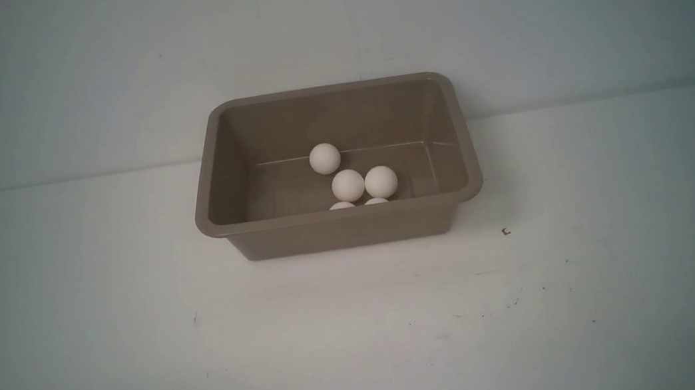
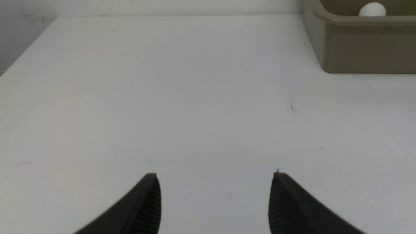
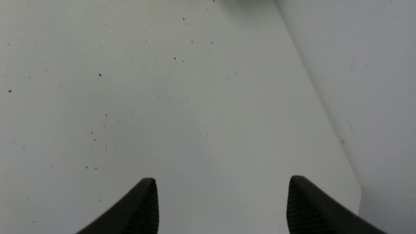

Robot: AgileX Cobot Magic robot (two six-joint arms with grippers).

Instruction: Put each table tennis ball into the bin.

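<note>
Both claws, left [image 2: 214,191] and right [image 3: 222,195], hang spread over bare bench [image 1: 140,356], holding nothing. Five balls [image 1: 348,185] lie in bin [image 1: 340,213]. Job looks finished; next only a check for strays.

Plastic tub, matt balls, speckled tabletop

The bin [image 1: 341,226] looked smooth, faintly glossy plastic; the balls [image 1: 347,185] were matt and smooth; the table [image 1: 366,340] was matt white, finely speckled; gripper fingers [image 2: 148,208] were ribbed black.

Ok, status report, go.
Left gripper open, empty. Right gripper open, empty. Five balls in the bin; two half hidden by its near wall. None seen on the table; nothing in the way.
</note>
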